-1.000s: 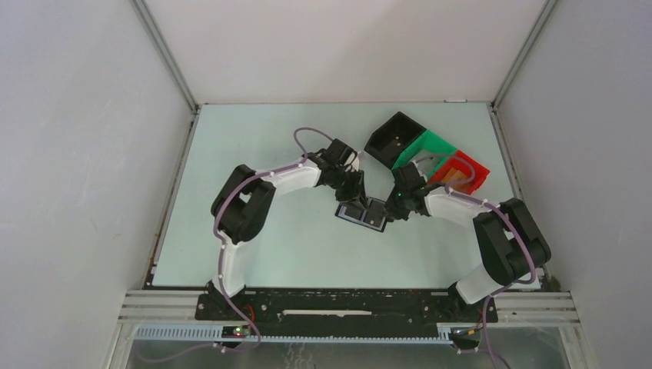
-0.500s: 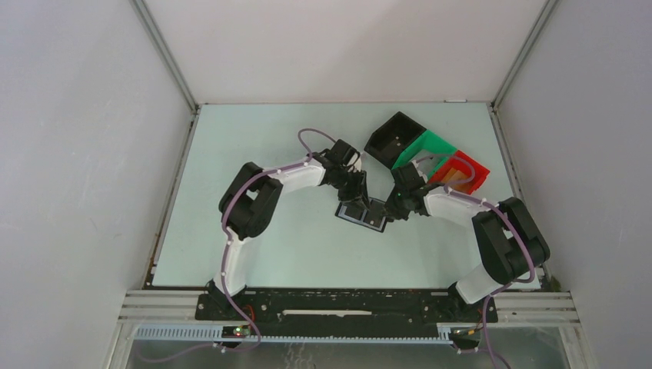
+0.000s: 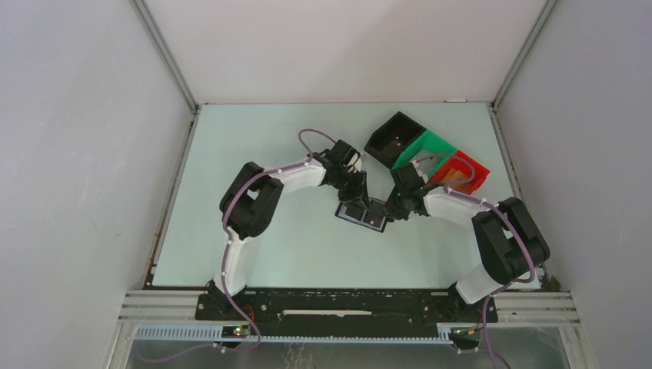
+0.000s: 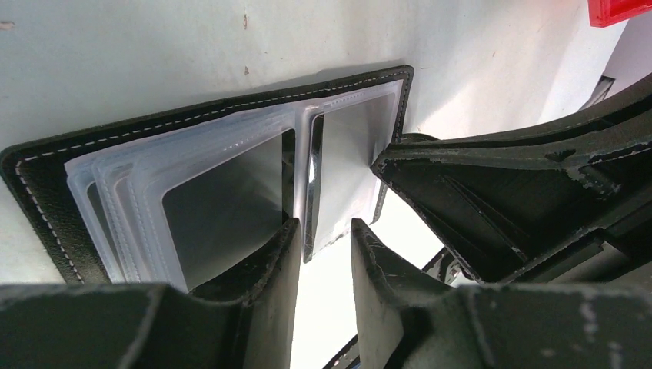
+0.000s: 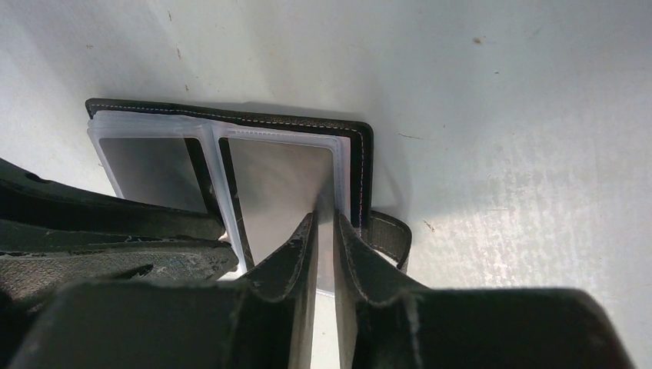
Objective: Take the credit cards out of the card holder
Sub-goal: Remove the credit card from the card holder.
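The black card holder (image 3: 361, 213) lies open on the table between both grippers. In the left wrist view its leather edge (image 4: 46, 184) frames clear sleeves with grey credit cards (image 4: 215, 215) inside. My left gripper (image 4: 324, 231) is narrowly open, with its tips straddling the holder's centre fold; it also shows in the top view (image 3: 359, 197). My right gripper (image 5: 325, 223) is shut on the edge of a grey credit card (image 5: 284, 184) in the right half of the holder (image 5: 231, 119). It also shows in the top view (image 3: 390, 209). The closure tab (image 5: 392, 238) sits beside the right fingers.
A black open bin (image 3: 392, 138), a green tray (image 3: 423, 150) and a red tray (image 3: 465, 171) holding an orange-tan piece (image 3: 459, 178) stand just behind the right arm. The right gripper's fingers (image 4: 492, 200) fill the right side of the left wrist view.
The left arm's elbow shifted a little to the right and its gripper settled over the holder. The right gripper and the holder have hardly moved.
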Controlling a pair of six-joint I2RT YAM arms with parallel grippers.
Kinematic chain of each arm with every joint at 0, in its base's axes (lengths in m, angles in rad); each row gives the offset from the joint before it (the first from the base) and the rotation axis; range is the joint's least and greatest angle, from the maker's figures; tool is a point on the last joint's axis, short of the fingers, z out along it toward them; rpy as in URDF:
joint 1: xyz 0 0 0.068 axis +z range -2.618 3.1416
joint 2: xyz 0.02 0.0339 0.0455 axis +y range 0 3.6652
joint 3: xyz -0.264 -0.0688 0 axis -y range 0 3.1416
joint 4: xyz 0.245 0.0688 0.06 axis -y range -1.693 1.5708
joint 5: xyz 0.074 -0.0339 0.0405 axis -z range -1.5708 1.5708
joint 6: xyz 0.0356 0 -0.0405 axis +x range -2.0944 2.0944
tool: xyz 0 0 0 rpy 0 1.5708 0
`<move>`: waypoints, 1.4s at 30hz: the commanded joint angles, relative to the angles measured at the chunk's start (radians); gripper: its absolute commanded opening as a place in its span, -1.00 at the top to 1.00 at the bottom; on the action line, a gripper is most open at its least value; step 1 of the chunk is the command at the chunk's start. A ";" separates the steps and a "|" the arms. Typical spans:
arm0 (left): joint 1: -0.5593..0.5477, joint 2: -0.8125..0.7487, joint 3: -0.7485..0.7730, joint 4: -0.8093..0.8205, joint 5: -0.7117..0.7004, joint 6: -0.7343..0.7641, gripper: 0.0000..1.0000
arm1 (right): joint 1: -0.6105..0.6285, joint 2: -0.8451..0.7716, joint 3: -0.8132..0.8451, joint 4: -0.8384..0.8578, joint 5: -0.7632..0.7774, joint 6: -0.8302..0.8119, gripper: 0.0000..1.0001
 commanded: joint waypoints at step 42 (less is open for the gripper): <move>0.051 -0.076 -0.103 0.095 0.004 -0.020 1.00 | -0.057 0.114 -0.064 0.106 -0.088 0.027 0.58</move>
